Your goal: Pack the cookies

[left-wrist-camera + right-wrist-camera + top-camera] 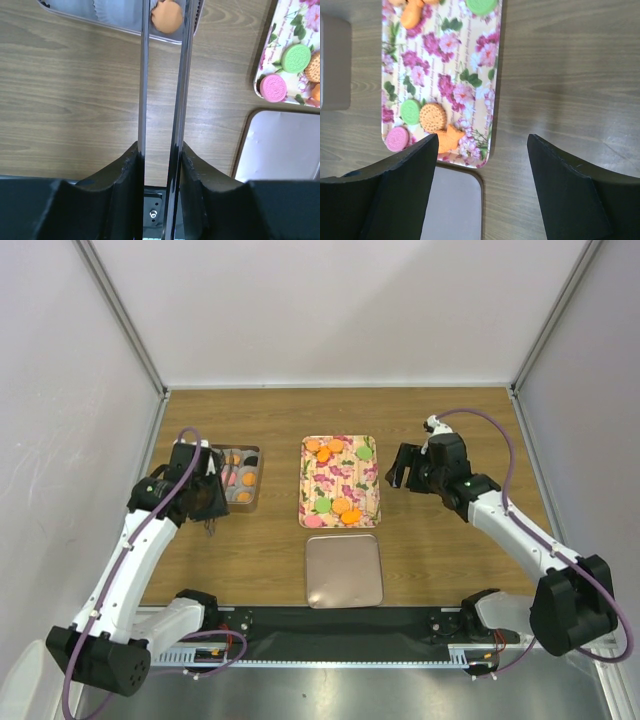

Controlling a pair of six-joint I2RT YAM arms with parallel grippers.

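Note:
Cookies lie on the floral tray [340, 480]: orange ones [322, 450] at its far end, green [323, 505], orange and pink ones at its near end. More cookies fill the metal tin [260, 480] on the left. My left gripper [205, 498] is shut on metal tongs [143, 75]. An orange cookie [166, 15] in the tin shows between the tong arms; their tips are out of the left wrist view. My right gripper [400, 468] is open and empty, over bare wood right of the tray [470, 50], near green [410, 111], orange [432, 116] and pink [397, 138] cookies.
A plain square metal lid [344, 570] lies flat just near of the tray; it also shows in the right wrist view [455, 200] and the left wrist view [280, 145]. White walls enclose the table on three sides.

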